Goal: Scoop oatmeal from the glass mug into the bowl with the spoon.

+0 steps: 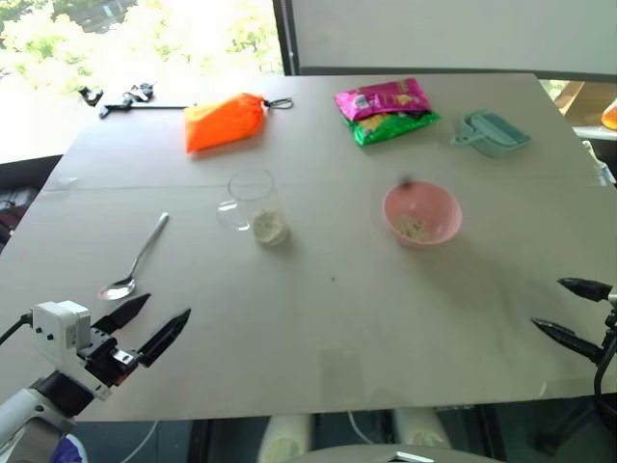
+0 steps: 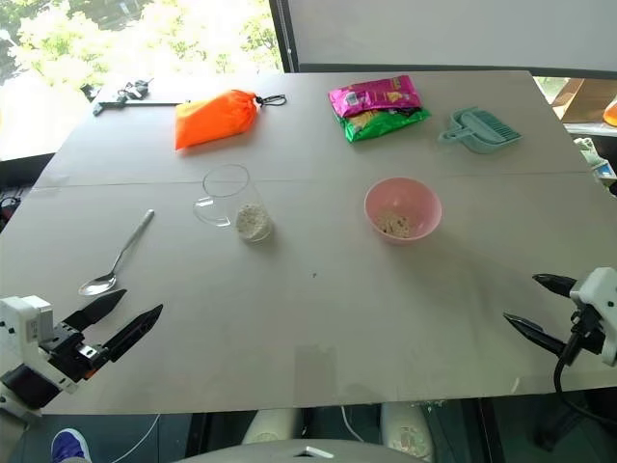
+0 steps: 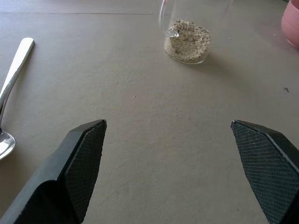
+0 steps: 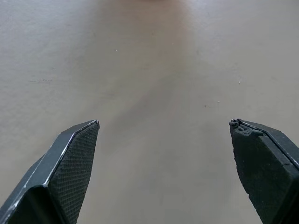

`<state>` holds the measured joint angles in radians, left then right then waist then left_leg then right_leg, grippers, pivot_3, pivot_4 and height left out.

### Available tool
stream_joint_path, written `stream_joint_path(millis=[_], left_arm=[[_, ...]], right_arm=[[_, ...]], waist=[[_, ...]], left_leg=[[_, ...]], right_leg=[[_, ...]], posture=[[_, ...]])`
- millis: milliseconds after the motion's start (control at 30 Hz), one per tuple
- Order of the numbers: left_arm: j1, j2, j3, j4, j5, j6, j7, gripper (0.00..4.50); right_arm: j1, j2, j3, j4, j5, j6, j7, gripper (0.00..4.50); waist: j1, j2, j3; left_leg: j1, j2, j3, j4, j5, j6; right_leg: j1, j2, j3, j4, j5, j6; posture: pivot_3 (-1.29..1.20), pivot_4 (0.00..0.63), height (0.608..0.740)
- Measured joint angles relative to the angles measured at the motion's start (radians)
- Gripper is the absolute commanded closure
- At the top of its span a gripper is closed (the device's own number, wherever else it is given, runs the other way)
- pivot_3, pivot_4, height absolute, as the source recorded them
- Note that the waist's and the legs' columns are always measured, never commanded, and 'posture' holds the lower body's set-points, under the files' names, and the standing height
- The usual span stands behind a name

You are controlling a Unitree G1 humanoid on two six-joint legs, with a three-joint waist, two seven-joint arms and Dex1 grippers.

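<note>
The glass mug (image 1: 254, 204) stands upright near the table's middle, oatmeal (image 1: 270, 227) heaped in its base. To its right stands the pink bowl (image 1: 422, 214) with a little oatmeal (image 1: 413, 228) inside. The silver spoon (image 1: 138, 259) lies on the table at the left, its bowl toward the front. My left gripper (image 1: 154, 316) hovers open just in front of the spoon, nothing between its fingers. At the front right edge my right gripper (image 1: 571, 309) is open and empty too. The left wrist view shows the mug (image 3: 188, 41), the spoon (image 3: 10, 88) and the bowl's rim (image 3: 290, 23).
An orange pouch (image 1: 225, 122), a pink and green snack packet (image 1: 385, 110) and a teal plastic scoop (image 1: 492, 131) lie along the far side of the grey table (image 1: 328, 318). A black tool (image 1: 123, 100) rests at the far left corner.
</note>
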<state>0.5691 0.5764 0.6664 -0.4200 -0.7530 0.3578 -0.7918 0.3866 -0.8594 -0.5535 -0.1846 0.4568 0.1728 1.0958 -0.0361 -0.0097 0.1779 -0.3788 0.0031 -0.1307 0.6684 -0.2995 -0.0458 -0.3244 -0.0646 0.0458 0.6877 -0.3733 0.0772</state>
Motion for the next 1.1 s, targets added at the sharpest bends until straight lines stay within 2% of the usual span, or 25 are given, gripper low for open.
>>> stream_joint_path(millis=[300,400,500,667,900,1100], left_arm=[[-0.132,-0.015,-0.025,-0.042,-0.035,0.043,0.101,0.07],[-0.178,-0.040,-0.038,-0.043,-0.034,0.052,0.166,0.07],[-0.210,-0.036,-0.040,-0.043,-0.024,0.068,0.220,0.07],[-0.247,-0.008,0.002,0.048,0.004,0.095,0.285,0.07],[-0.282,0.010,0.037,0.091,0.043,0.077,0.307,0.07],[-0.291,0.138,0.073,0.152,0.068,0.117,0.283,0.07]], right_arm=[[-0.134,0.099,0.062,-0.013,0.119,-0.015,0.048,0.00],[-0.215,0.114,0.083,-0.027,0.215,-0.024,0.131,0.00],[-0.300,0.112,0.124,-0.122,0.332,0.001,0.199,0.00],[-0.389,0.080,0.164,-0.246,0.501,0.115,0.225,0.00],[-0.405,0.081,0.192,-0.265,0.513,0.135,0.230,0.00],[-0.392,0.072,0.192,-0.193,0.485,0.130,0.298,0.00]], waist=[[-0.002,0.000,0.000],[-0.004,0.001,0.000],[-0.004,0.001,0.000],[-0.001,0.000,0.000],[0.005,0.000,0.000],[-0.002,0.000,0.001]], left_leg=[[0.000,0.000,-0.001,0.000,0.002,-0.004],[0.000,0.000,-0.001,0.000,0.002,-0.004],[0.000,0.000,-0.002,0.000,0.002,-0.004],[-0.001,0.000,-0.002,0.000,0.002,-0.004],[-0.001,0.000,-0.003,0.000,0.002,-0.004],[0.000,0.000,-0.003,0.000,0.002,-0.004]], right_leg=[[0.000,0.000,0.000,0.000,0.000,0.000],[0.000,0.000,-0.001,0.000,0.000,0.000],[0.000,0.000,-0.001,0.000,0.000,0.000],[0.000,0.000,-0.002,-0.001,0.000,0.000],[0.000,0.000,-0.003,-0.001,0.000,0.000],[0.000,0.000,-0.003,0.000,0.000,0.000]], posture=[[0.00,0.150,0.740],[0.00,0.150,0.740],[0.00,0.150,0.740],[0.00,0.150,0.740],[0.00,0.150,0.740],[0.00,0.150,0.740]])
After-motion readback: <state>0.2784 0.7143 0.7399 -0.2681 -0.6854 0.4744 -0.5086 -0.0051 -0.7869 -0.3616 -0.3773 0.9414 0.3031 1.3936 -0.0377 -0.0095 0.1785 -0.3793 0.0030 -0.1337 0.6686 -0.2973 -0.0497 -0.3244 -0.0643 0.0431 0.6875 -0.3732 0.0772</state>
